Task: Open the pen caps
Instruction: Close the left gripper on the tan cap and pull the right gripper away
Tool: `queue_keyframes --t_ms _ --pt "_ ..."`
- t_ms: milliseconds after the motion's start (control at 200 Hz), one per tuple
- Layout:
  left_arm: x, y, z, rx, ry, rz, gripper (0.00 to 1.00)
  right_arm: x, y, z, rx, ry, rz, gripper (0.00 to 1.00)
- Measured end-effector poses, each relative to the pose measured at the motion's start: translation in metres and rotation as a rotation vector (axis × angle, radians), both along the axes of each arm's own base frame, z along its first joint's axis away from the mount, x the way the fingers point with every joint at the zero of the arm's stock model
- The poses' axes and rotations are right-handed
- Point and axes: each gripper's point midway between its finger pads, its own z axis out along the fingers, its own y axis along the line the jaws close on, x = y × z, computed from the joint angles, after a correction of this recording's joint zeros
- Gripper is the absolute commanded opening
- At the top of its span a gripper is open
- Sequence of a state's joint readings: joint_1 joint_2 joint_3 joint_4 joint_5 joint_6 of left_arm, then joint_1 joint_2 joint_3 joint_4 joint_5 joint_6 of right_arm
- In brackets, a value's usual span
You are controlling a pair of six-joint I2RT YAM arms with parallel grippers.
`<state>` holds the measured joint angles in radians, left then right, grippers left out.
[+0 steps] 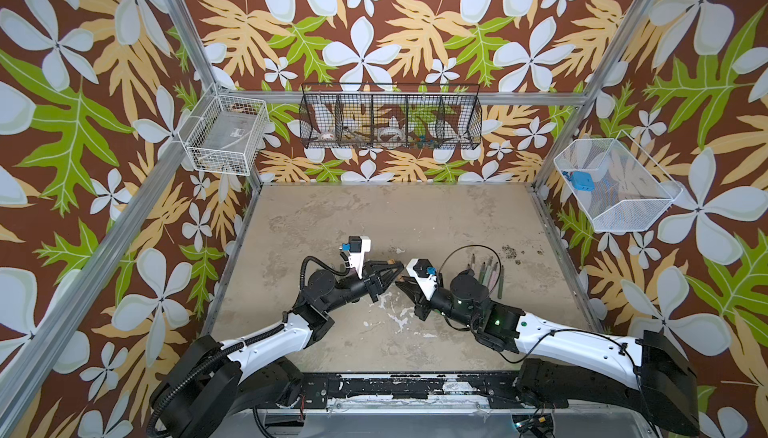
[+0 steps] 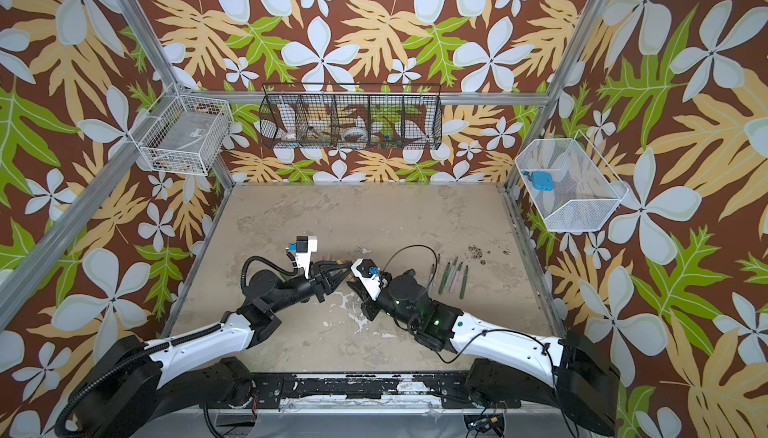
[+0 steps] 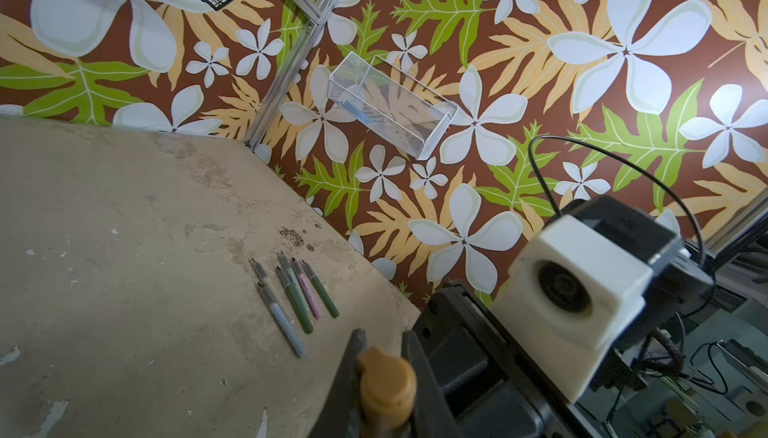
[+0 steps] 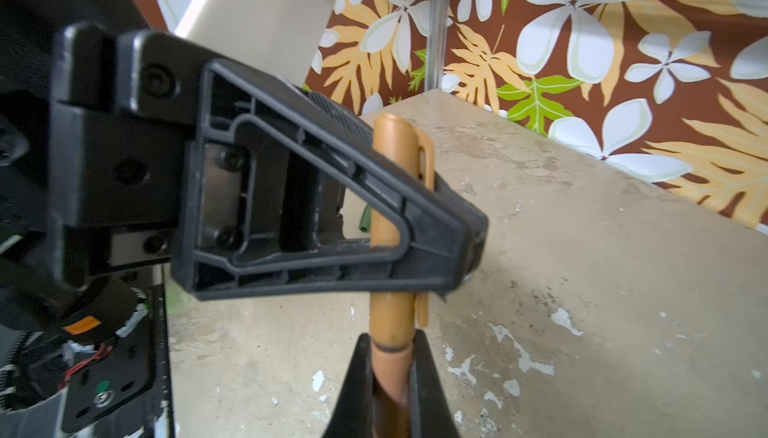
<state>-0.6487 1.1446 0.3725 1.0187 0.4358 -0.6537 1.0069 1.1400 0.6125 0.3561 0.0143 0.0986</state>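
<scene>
Now in hand: I have one brown pen [image 4: 390, 390] held between both arms above the table [image 1: 374, 215], near the table's middle in both top views.
Grip, left: my left gripper [image 3: 384, 357] is clenched on the brown cap [image 4: 392, 144]. One finger crosses the cap's middle, and the rounded end and the clip stick out past it.
Grip, right: my right gripper [image 4: 392, 369] is clenched on the pen's barrel, just beside the cap's rim.
Joint: a dark ring shows where the cap meets the barrel. I cannot tell whether the two have parted.
Arms: the two gripper tips point at each other, close together.
Other pens [image 3: 297, 307]: these lie in a row side by side on the table with their dark tips bare, in greens, pink and pale blue. In a top view the row [image 2: 453, 278] sits just to the right of my right wrist.
Green tube [image 4: 365, 219]: a short end lies on the table behind the left gripper, too hidden for me to say whether it is a cap or a pen.
Walls: a black wire basket [image 1: 390, 124] hangs at the back.
</scene>
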Motion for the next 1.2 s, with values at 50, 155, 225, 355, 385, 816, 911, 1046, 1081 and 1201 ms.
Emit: queue_keyframes --t_ms 50,155,225,355,385,816,911,1046,1081,1201 --pt "0.003 0.002 -0.001 0.001 0.008 0.021 0.00 0.003 0.001 -0.002 -0.020 -0.001 -0.009 0.00" --pt "0.006 0.008 -0.003 -0.004 0.019 0.042 0.00 0.007 0.004 -0.006 -0.018 0.028 0.048 0.00" --pt "0.007 0.013 -0.006 -0.005 0.035 0.055 0.00 0.009 0.005 -0.009 0.026 0.090 0.151 0.00" --pt "0.006 0.017 -0.010 0.006 0.056 0.051 0.00 0.003 0.009 -0.014 0.085 0.183 0.300 0.00" --pt "0.006 0.018 -0.011 0.008 0.058 0.051 0.00 0.002 0.011 -0.014 0.093 0.196 0.319 0.00" --pt "0.006 0.033 -0.009 0.001 0.064 0.107 0.00 0.004 0.025 -0.012 -0.021 0.064 0.117 0.00" --pt "0.007 0.038 -0.006 -0.006 0.064 0.125 0.00 0.009 0.024 -0.010 -0.062 0.014 0.047 0.00" --pt "0.006 0.041 -0.006 -0.008 0.072 0.130 0.00 0.008 0.023 -0.010 -0.059 0.006 0.086 0.00" --pt "0.006 0.042 -0.007 -0.008 0.077 0.129 0.00 0.008 0.022 -0.010 -0.049 0.020 0.114 0.00" --pt "0.020 0.056 0.000 -0.036 0.053 0.224 0.00 0.010 0.005 -0.031 -0.070 0.127 0.165 0.00"
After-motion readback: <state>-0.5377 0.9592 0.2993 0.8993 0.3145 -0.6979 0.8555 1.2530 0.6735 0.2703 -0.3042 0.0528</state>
